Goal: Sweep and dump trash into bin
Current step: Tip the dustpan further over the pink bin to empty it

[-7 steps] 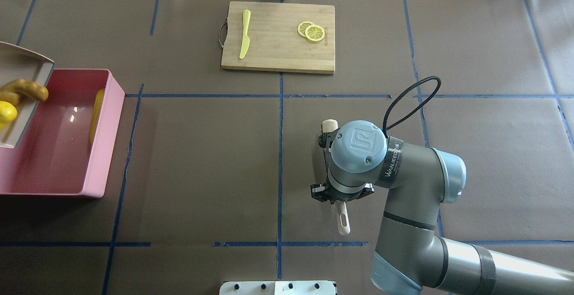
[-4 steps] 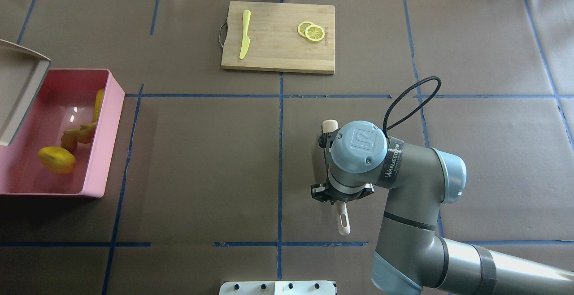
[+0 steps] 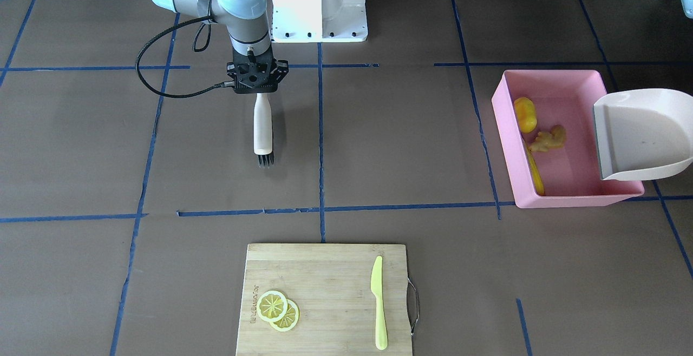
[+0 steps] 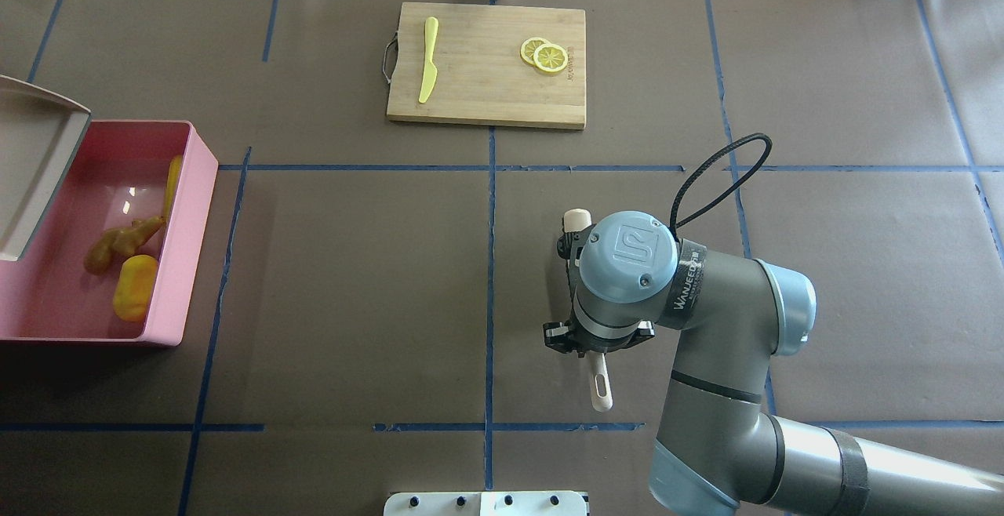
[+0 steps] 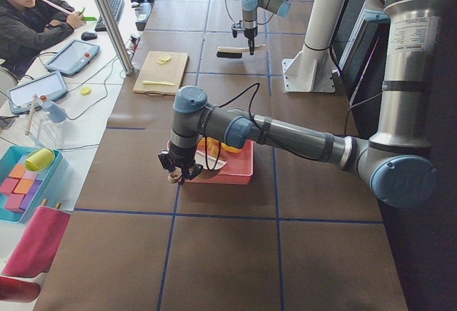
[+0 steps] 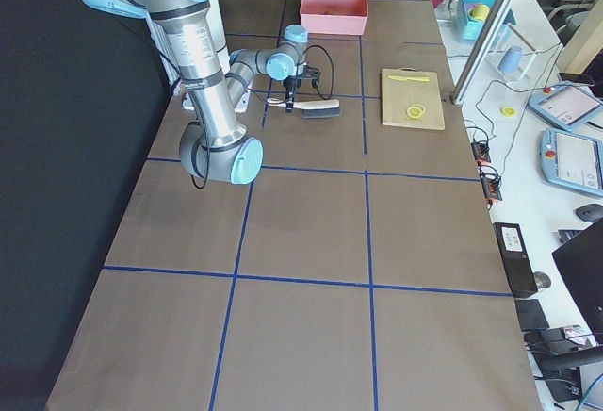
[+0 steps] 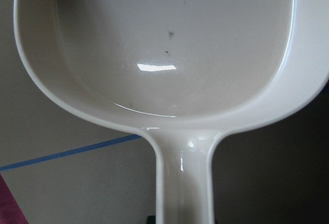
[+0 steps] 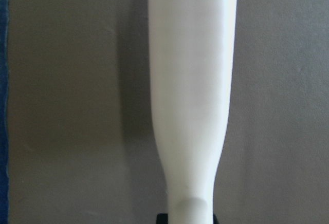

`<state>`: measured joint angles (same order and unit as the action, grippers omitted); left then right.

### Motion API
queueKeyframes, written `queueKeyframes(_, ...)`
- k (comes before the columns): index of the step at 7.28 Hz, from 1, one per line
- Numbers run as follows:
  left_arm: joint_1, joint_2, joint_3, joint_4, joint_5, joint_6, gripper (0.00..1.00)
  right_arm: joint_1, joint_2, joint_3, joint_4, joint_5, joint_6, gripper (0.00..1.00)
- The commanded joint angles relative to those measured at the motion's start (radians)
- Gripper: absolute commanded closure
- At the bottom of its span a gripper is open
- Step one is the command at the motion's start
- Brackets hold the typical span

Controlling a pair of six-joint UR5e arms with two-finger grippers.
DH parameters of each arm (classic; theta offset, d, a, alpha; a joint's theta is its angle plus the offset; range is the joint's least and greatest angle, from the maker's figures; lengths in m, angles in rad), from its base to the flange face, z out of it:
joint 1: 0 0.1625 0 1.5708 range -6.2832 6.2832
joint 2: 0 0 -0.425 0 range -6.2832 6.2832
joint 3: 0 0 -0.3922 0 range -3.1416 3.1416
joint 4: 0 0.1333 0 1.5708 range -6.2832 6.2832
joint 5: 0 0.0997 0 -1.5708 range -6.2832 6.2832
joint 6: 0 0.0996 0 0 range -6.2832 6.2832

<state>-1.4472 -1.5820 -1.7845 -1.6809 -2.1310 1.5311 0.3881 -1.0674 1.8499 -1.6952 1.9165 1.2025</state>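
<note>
1. Brown paper marked with blue tape lines is covering the table [image 4: 353,281], and a person is sitting at a desk beyond its far side.
2. The pink bin [image 4: 188,226] is sitting at the table's left edge, and all three pieces of trash are lying inside it.
3. The corn cob [image 4: 170,183] is lying along the bin's right wall, in its far half.
4. The ginger root [image 4: 118,240] is lying around the middle of the floor, one tip just beside the cob's near end.
5. The potato [image 4: 135,287] is resting against the right wall toward the near corner, just beside the ginger.
6. The left gripper [image 5: 178,174] is clamping the handle of the cream dustpan [image 3: 641,134] and holding it tilted above the bin's left side, its open mouth pointing down into the bin. The wrist camera is showing only a few dark specks and a glint of light on the pan's inner surface.
7. The right gripper [image 3: 259,90] is hanging over the middle of the table, well apart from the bin, pinching the pale handle of a small brush [image 3: 263,129]. The brush is lying level, its dark bristles pointing down at the table.
8. A wooden cutting board [image 4: 486,85] is sitting at the far centre. A yellow-green knife [image 4: 428,61] is lying on its left part, and two overlapping lemon slices [image 4: 545,55] are lying on its right part.
</note>
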Motion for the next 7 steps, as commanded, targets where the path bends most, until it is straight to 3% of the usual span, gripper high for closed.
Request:
queueKeyframes(1,-0.001,-0.010,-0.022,0.087,-0.145,-0.110,1.00,0.000,0.001,0.002,0.000,-0.001,0.003,1.00)
queueKeyframes(4,0.001,-0.015,-0.137,0.107,-0.274,-0.389,1.00,0.000,0.001,0.000,0.000,-0.001,0.009,1.00)
queueKeyframes(7,0.205,-0.083,-0.204,0.043,-0.271,-0.759,1.00,0.000,0.001,0.000,0.003,-0.013,0.009,1.00)
